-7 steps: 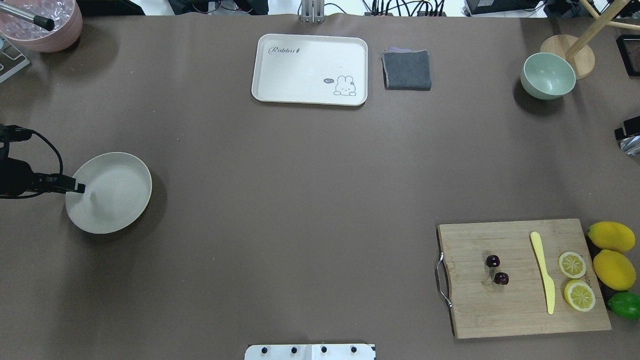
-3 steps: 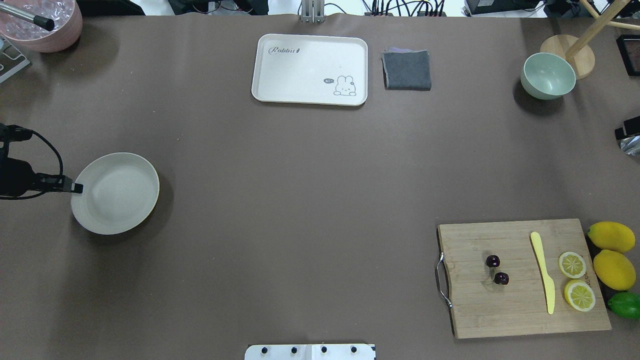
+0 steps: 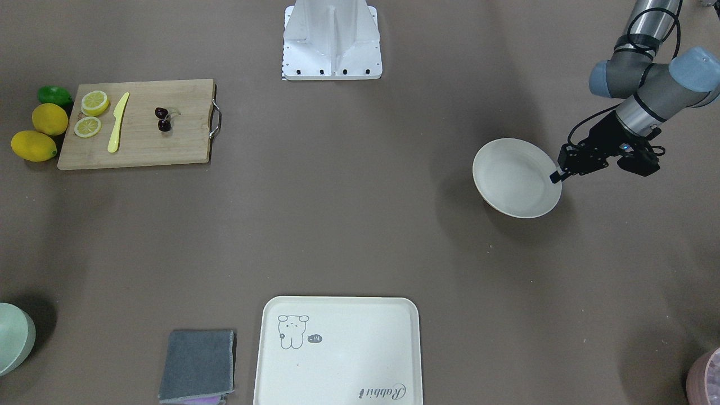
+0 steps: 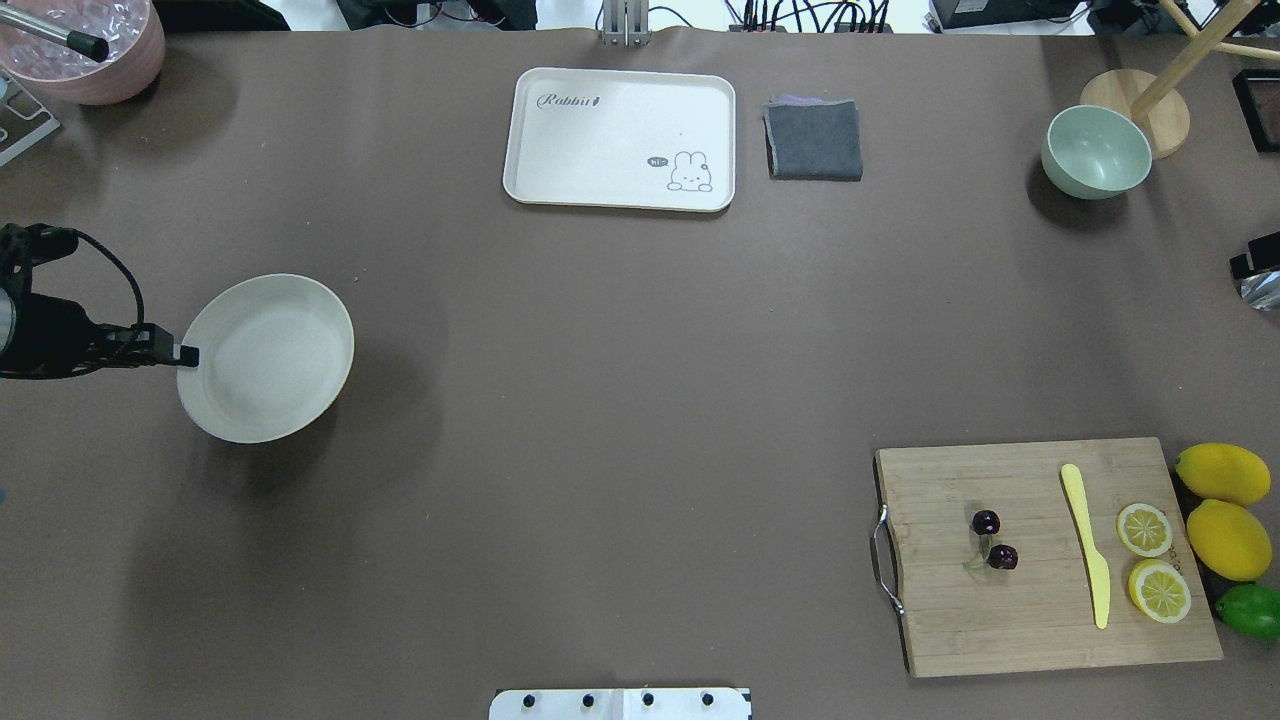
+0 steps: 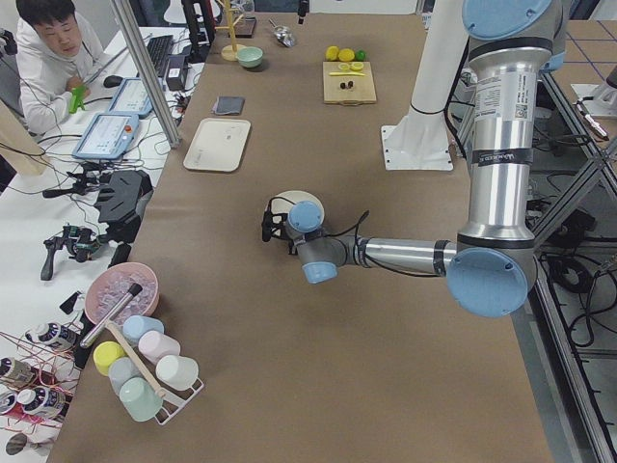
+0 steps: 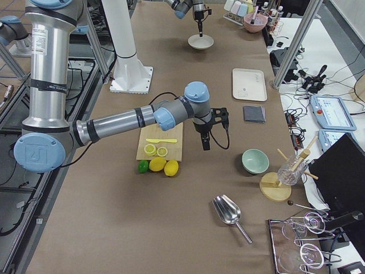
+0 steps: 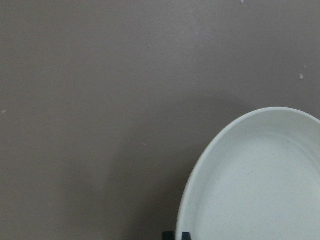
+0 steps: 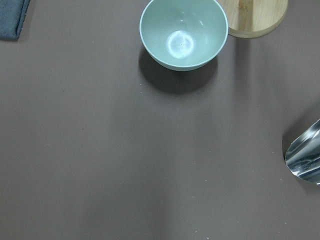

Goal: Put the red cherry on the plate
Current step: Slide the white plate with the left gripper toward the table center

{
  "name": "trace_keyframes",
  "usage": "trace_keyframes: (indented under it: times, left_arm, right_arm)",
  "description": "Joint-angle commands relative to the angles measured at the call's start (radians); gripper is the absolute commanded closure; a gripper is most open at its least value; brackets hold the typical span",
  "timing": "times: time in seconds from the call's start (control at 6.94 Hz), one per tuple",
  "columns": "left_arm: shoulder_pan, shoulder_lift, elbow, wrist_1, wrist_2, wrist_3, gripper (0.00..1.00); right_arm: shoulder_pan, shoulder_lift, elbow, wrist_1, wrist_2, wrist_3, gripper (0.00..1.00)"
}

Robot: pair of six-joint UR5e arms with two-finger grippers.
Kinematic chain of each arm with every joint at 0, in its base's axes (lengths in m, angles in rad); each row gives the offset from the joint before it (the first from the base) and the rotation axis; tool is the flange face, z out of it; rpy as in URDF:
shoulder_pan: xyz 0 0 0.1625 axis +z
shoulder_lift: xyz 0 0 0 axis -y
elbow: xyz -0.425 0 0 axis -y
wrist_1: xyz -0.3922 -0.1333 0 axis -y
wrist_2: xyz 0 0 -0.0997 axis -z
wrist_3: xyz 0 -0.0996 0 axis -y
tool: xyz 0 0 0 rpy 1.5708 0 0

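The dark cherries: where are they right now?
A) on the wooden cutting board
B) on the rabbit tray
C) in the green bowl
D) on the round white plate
A: the red cherry lies on the wooden cutting board beside the yellow knife; the plate holds nothing.

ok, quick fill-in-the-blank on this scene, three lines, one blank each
The red cherry lies on the wooden ___.
The left gripper grips the plate by its ___.
The yellow knife lies between the red cherry and the ___ slices.
Missing: cutting board; rim; lemon.
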Motion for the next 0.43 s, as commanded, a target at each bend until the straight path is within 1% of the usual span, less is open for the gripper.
trace_keyframes:
  times: [0.0,0.14,0.29]
  left_arm:
    - [0.129,-0.084,-0.028,0.011,0.127,-0.129,1.00]
    - [0.163,-0.139,-0.028,0.068,0.154,-0.150,1.00]
    - [0.211,-0.225,-0.034,0.175,0.231,-0.163,1.00]
  right_arm:
    - [-0.001,0.000,0.000,0.001,0.001,0.000,0.00]
    - [-0.001,0.000,0.000,0.000,0.001,0.000,0.00]
    - [-0.001,0.001,0.002,0.000,0.003,0.002,0.00]
